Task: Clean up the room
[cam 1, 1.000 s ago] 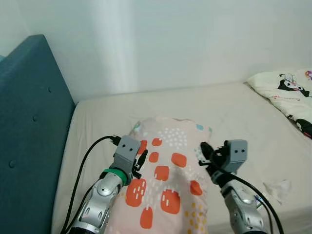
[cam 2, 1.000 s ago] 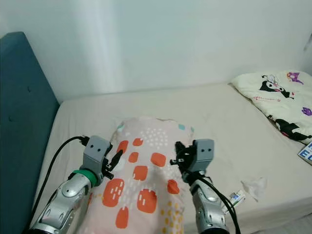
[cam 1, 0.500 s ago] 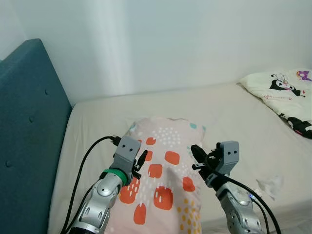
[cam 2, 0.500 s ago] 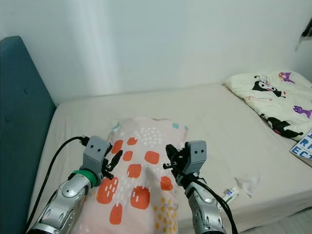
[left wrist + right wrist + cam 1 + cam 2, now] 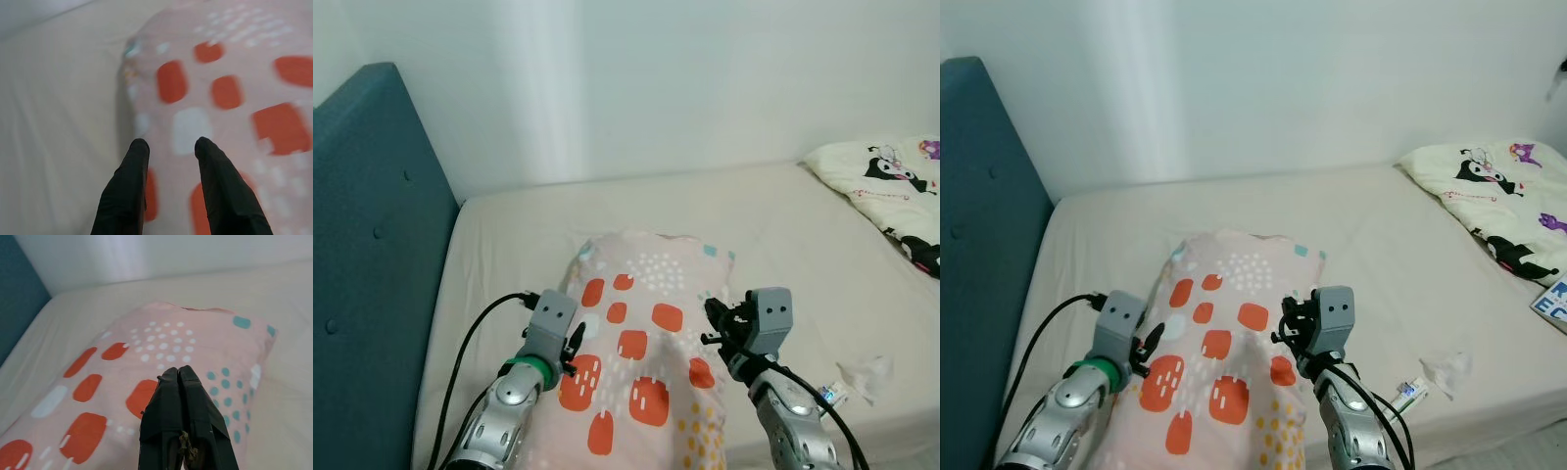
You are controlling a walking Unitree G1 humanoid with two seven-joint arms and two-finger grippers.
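The left gripper [image 5: 168, 144] hovers with its two black fingers spread apart, nothing between them, just over the near left edge of the pink pillow [image 5: 646, 343] with orange patches. The right gripper [image 5: 178, 374] has its fingers pressed together, empty, poised above the pillow's right side; whether it touches the fabric is hard to tell. The pillow lies between the two grippers and stretches away from them on the beige mattress [image 5: 783, 230]. Right of the right gripper, near the mattress edge, lie a crumpled tissue [image 5: 1447, 369] and a small wrapper [image 5: 1412, 393]. Farther right sits a cartoon-print cushion [image 5: 1494, 196]; left of the left gripper stands the teal headboard [image 5: 367, 255].
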